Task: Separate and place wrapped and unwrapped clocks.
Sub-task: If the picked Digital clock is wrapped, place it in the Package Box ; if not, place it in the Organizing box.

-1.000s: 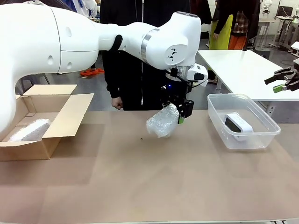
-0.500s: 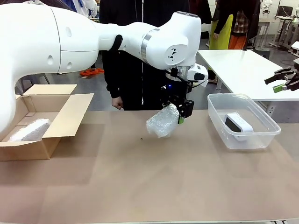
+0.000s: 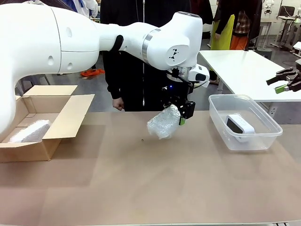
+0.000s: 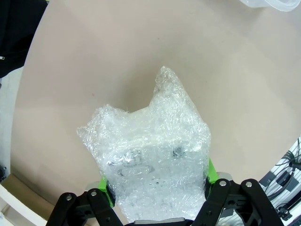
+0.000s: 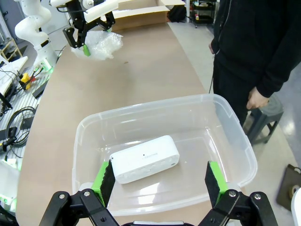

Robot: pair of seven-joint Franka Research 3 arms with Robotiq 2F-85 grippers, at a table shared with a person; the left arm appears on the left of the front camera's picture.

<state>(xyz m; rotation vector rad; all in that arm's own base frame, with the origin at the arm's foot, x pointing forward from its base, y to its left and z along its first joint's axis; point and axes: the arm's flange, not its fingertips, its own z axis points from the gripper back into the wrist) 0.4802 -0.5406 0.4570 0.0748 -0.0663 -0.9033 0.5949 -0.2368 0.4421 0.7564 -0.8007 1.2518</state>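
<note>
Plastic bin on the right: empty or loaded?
Loaded. The clear plastic bin holds one bare clock, lying flat on its floor; nothing else is inside.

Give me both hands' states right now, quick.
Left hand: closed on the wrapped clock, held above the table.
Right hand: open, holding nothing, above the plastic bin.

Nothing visibly differs from the earlier front pictures: the left gripper (image 3: 179, 114) grips the wrapped clock (image 3: 163, 123) at the same height above the table (image 3: 141, 188), and the right gripper (image 3: 286, 83) hangs at the same spot at the picture's right edge
</note>
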